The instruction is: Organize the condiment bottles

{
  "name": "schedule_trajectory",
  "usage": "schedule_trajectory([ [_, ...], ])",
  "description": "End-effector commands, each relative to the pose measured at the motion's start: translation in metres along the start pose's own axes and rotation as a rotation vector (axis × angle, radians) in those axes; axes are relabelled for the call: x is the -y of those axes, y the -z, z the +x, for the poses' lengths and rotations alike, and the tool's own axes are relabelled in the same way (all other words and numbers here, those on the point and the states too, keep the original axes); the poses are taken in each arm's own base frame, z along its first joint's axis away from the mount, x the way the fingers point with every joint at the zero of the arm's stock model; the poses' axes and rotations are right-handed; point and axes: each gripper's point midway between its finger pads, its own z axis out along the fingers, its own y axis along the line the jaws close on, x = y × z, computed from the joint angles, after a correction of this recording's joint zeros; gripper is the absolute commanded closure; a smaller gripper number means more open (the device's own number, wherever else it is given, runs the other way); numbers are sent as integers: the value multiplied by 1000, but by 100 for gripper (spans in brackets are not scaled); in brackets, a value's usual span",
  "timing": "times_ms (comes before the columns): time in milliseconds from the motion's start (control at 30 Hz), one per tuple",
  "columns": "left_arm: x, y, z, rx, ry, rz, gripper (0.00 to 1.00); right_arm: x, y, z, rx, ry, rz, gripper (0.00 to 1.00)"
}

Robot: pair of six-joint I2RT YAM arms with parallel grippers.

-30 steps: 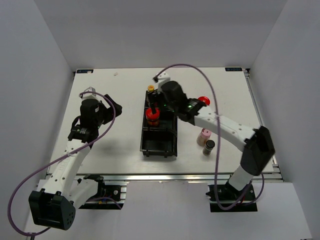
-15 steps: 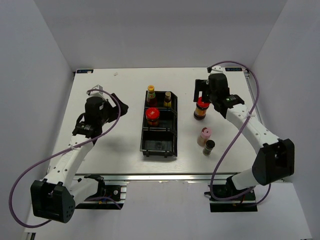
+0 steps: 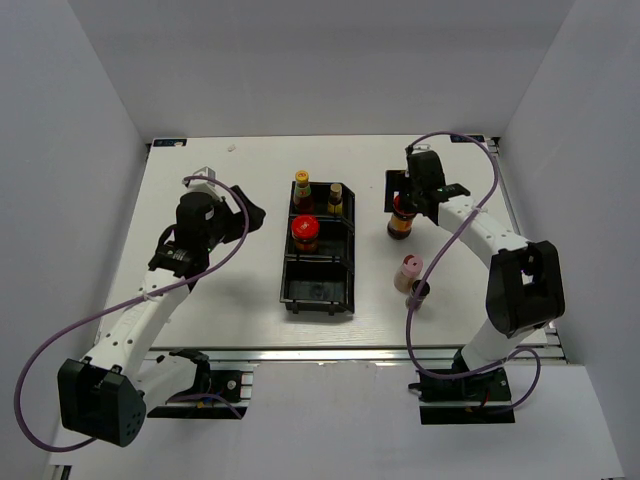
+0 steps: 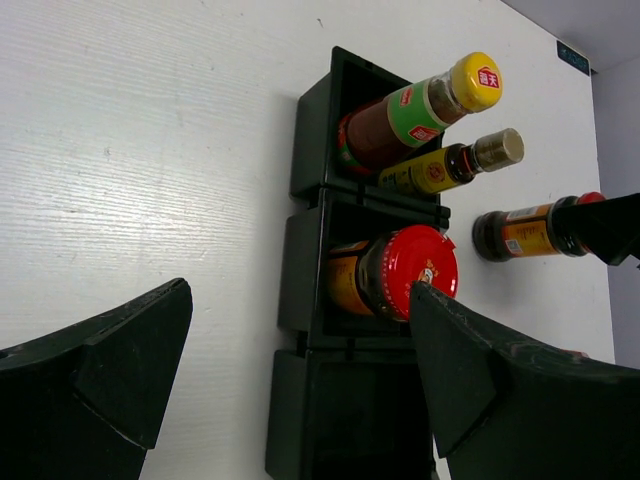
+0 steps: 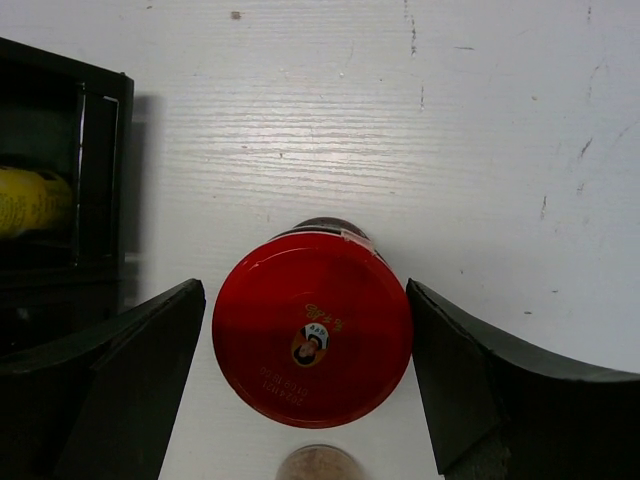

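Observation:
Two slim bottles, one yellow-capped [image 3: 301, 190] [image 4: 420, 110] and one with a yellow label [image 3: 335, 198] [image 4: 450, 165], stand in the back compartment of the black bin [image 3: 318, 290]. A red-lidded jar [image 3: 304, 232] [image 4: 405, 270] fills the middle compartment. On the table to the right stands a second red-lidded jar [image 3: 401, 224] [image 5: 312, 325]. My right gripper [image 3: 405, 200] [image 5: 306, 285] is open, one finger on each side of its lid and close to it. A pink-capped bottle [image 3: 409, 270] and a black-capped one [image 3: 419, 291] stand nearer. My left gripper [image 3: 245, 210] [image 4: 300, 290] hangs open and empty left of the bin.
The bin's front compartment [image 4: 350, 420] holds nothing. The right arm's cable [image 3: 440, 250] loops past the pink-capped and black-capped bottles. The top of a small bottle [image 5: 318, 465] shows just below the jar in the right wrist view. Grey walls enclose the table on three sides.
The right arm swung from over the bin to the jar on the right and now straddles its lid. The left arm crept slightly forward and right.

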Motion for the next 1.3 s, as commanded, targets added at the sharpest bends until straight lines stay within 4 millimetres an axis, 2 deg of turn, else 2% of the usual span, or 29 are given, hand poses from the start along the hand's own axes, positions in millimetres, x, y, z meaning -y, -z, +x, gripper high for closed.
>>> schedule_trajectory([
  [0, 5, 7, -18, 54, -13, -11, 2, 0, 2, -22, 50, -22, 16, 15],
  [100, 4, 7, -19, 56, -11, -16, 2, -2, 4, -23, 64, -34, 7, 29],
  [133, 5, 7, -19, 57, -10, -13, 2, -2, 7, -26, 74, -39, 6, 39],
  [200, 8, 8, -19, 52, -10, 0, 2, 0, 10, -27, 82, -43, 11, 48],
  [233, 9, 9, -20, 57, -10, 7, 2, 1, 16, -31, 97, -44, 18, 56],
  [333, 11, 13, -21, 65, -12, 18, 2, 3, 29, -37, 122, -48, 19, 61],
  [467, 11, 18, -22, 80, -10, 22, 2, -9, 53, -46, 160, -27, -44, 64],
  [567, 9, 19, -21, 81, -8, 16, 2, -30, 77, -53, 190, 1, -133, 67],
  [667, 7, 19, -18, 78, -7, 14, 2, -67, 101, -51, 214, 47, -267, 69],
  [767, 5, 18, -16, 73, -7, 9, 2, -86, 117, -50, 235, 89, -301, 68],
  [867, 5, 18, -17, 75, -8, 5, 2, -116, 129, -46, 244, 130, -358, 69],
  [1167, 4, 20, -17, 79, -10, 5, 2, -179, 131, -39, 242, 206, -476, 71],
  [1267, 5, 22, -18, 83, -10, 10, 2, -190, 127, -43, 252, 213, -479, 71],
])
